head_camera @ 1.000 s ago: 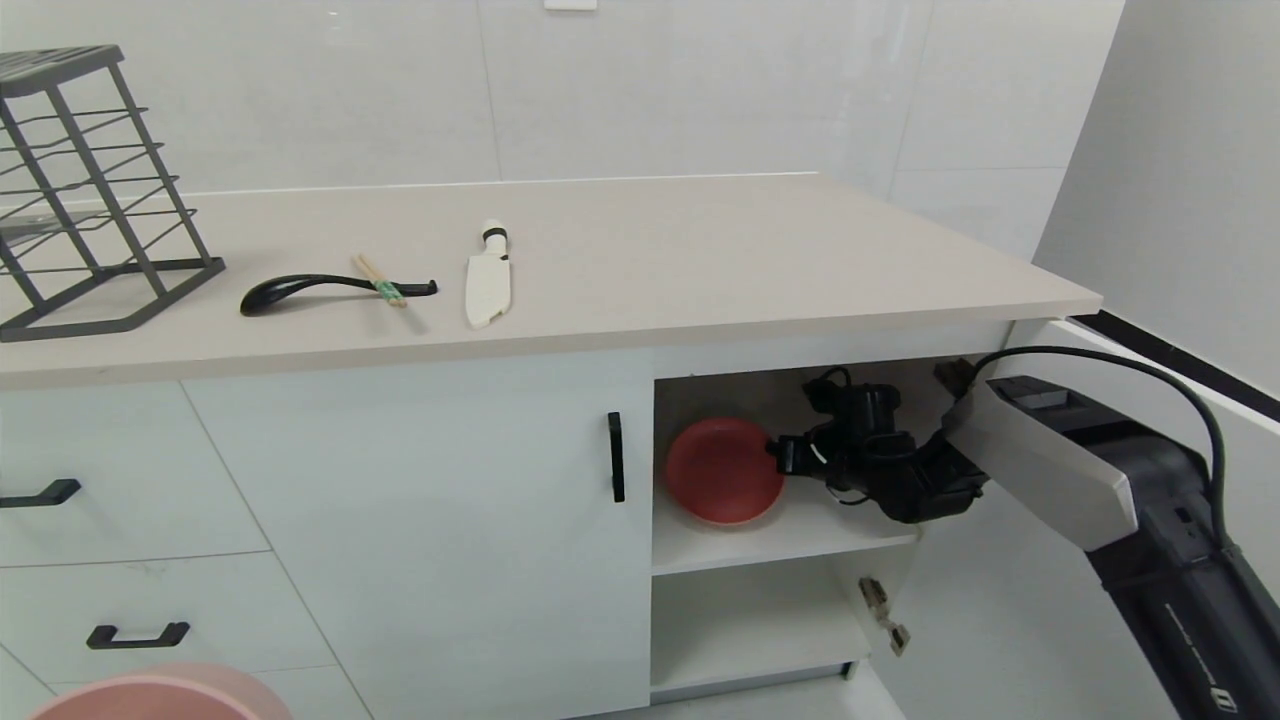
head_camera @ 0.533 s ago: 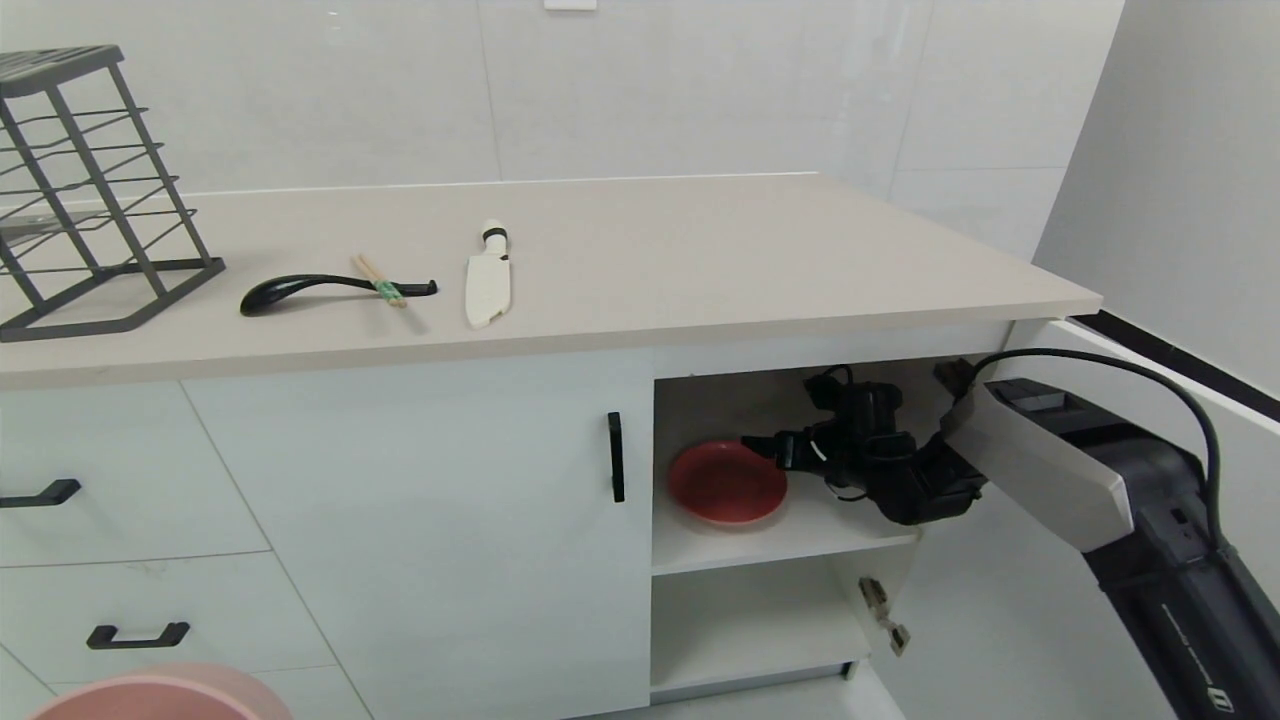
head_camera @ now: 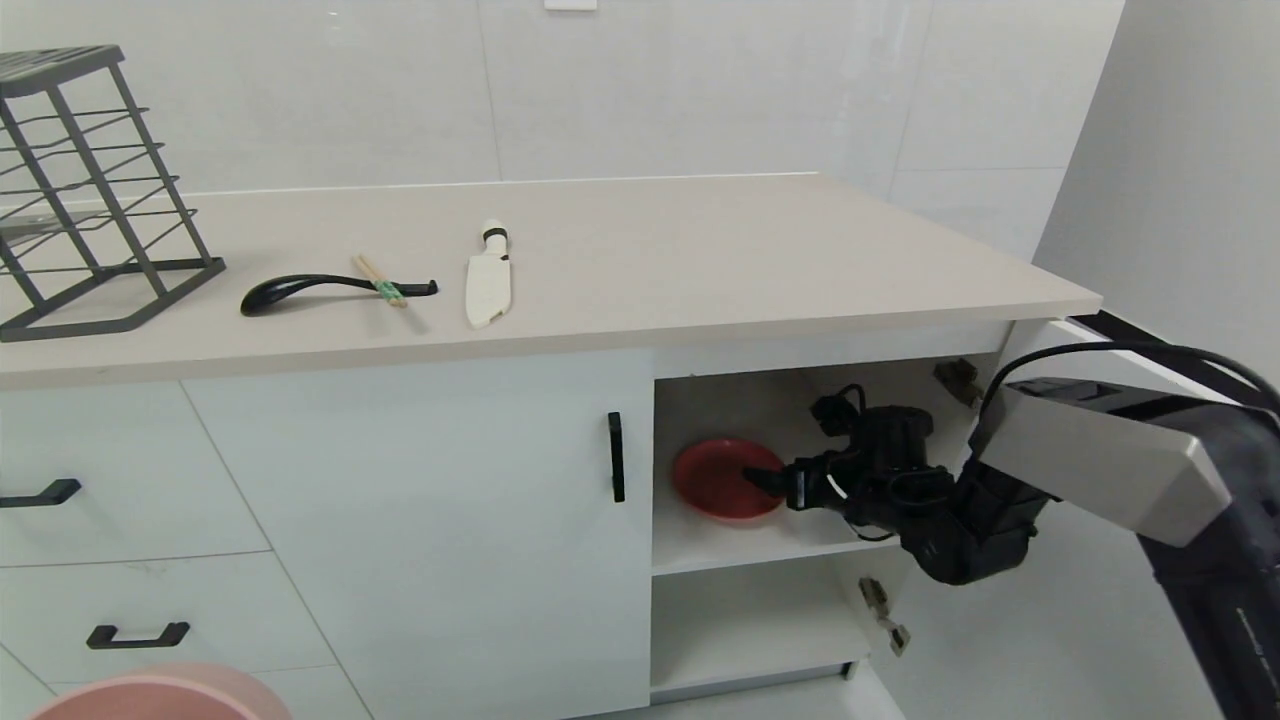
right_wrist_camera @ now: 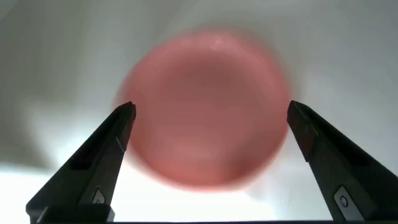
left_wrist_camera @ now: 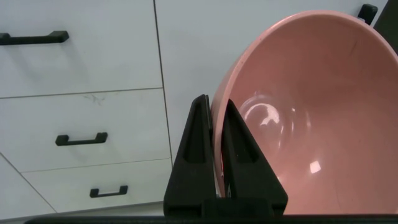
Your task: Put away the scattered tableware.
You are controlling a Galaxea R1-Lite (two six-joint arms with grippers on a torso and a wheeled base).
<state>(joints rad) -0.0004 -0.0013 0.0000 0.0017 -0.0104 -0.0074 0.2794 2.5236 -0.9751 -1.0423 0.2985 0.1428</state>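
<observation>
At far left, the left gripper (left_wrist_camera: 214,115) is clamped on the rim of a pink bowl (left_wrist_camera: 311,124), held in front of the white drawers (left_wrist_camera: 81,81). On the countertop (head_camera: 700,250) stand a wire rack (head_camera: 90,190), then a black spoon (head_camera: 300,290), 2 chopsticks (head_camera: 380,282) and a cream knife (head_camera: 488,285). In the open cupboard, a red plate (head_camera: 715,480) lies flat on the upper shelf (head_camera: 700,545). The right gripper (head_camera: 768,482) hovers at its right edge, fingers spread wide, holding nothing.

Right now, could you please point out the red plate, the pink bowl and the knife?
red plate (head_camera: 712,478), head view, inner centre.
pink bowl (left_wrist_camera: 311,124), left wrist view, inside wall.
knife (head_camera: 488,290), head view, blade.
</observation>
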